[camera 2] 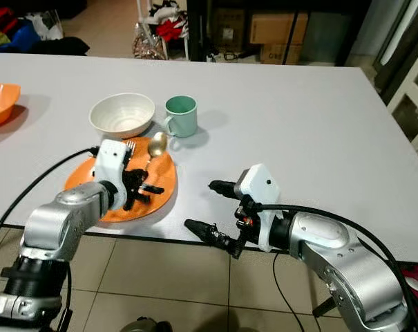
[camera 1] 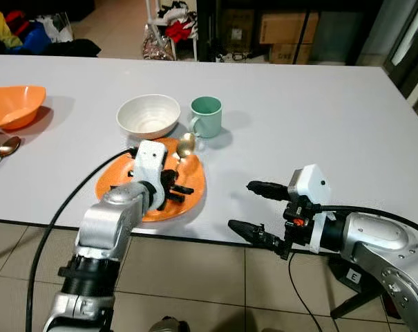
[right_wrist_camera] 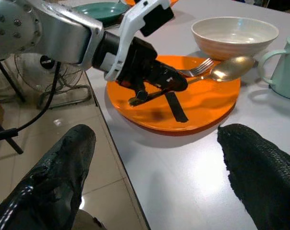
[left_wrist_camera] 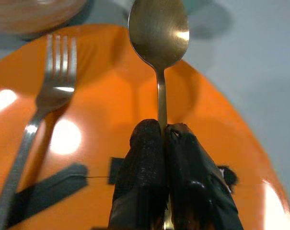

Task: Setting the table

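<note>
An orange plate (camera 1: 193, 181) lies near the table's front edge. My left gripper (camera 1: 175, 188) hovers over it, shut on the handle of a gold spoon (camera 1: 186, 144) whose bowl points toward the far rim. In the left wrist view the fingertips (left_wrist_camera: 147, 136) pinch the spoon (left_wrist_camera: 159, 33) mid-handle. A silver fork (left_wrist_camera: 44, 105) rests on the plate beside it. A white bowl (camera 1: 148, 115) and a green mug (camera 1: 206, 116) stand just behind the plate. My right gripper (camera 1: 240, 205) is open at the front edge, right of the plate, holding nothing.
The grey table (camera 1: 312, 117) has wide free room on its right half. An orange bowl (camera 1: 14, 105) and another spoon (camera 1: 6, 148) sit at the far left. Tiled floor lies below the front edge; shelves and boxes stand behind the table.
</note>
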